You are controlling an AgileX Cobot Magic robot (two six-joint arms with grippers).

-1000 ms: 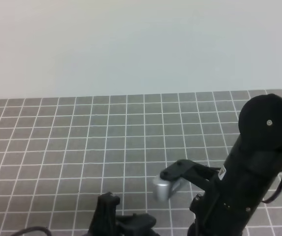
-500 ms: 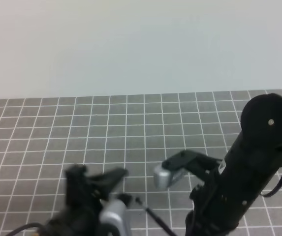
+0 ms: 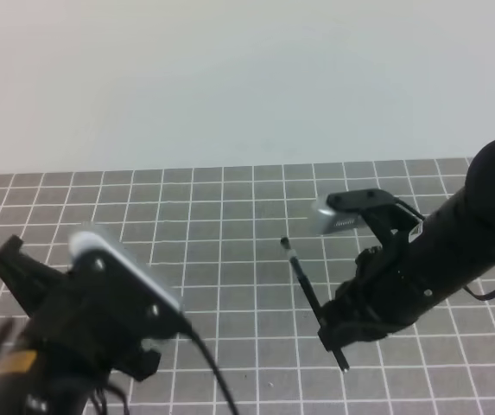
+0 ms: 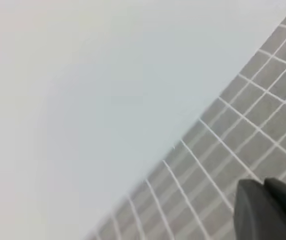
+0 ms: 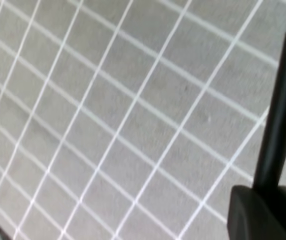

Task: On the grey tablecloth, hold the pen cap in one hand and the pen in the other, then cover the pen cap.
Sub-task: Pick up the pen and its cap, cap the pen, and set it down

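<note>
My right gripper (image 3: pixel 331 332) is shut on the lower part of the pen (image 3: pixel 306 286), a slim black stick held slanted above the grey tablecloth (image 3: pixel 187 216) with its free end up and to the left. In the right wrist view the pen's shaft (image 5: pixel 281 105) rises from a dark finger (image 5: pixel 262 215) over the grid cloth (image 5: pixel 108 130). My left arm (image 3: pixel 92 320) fills the lower left, blurred, and its gripper (image 3: pixel 12 264) points up and left. The left wrist view shows only a dark finger (image 4: pixel 270 212) over the cloth's far edge (image 4: pixel 262 125). The pen cap is out of view.
A plain pale wall (image 3: pixel 247 78) rises behind the far edge of the cloth. The silver camera housing of the left wrist (image 3: pixel 113 264) and its black cable (image 3: pixel 208 367) hang close to the lens, hiding the near left part of the cloth.
The right arm has lifted and swung up and right with the pen, now plainly visible. The left arm has swept from bottom centre to the lower left, close to the lens and blurred.
</note>
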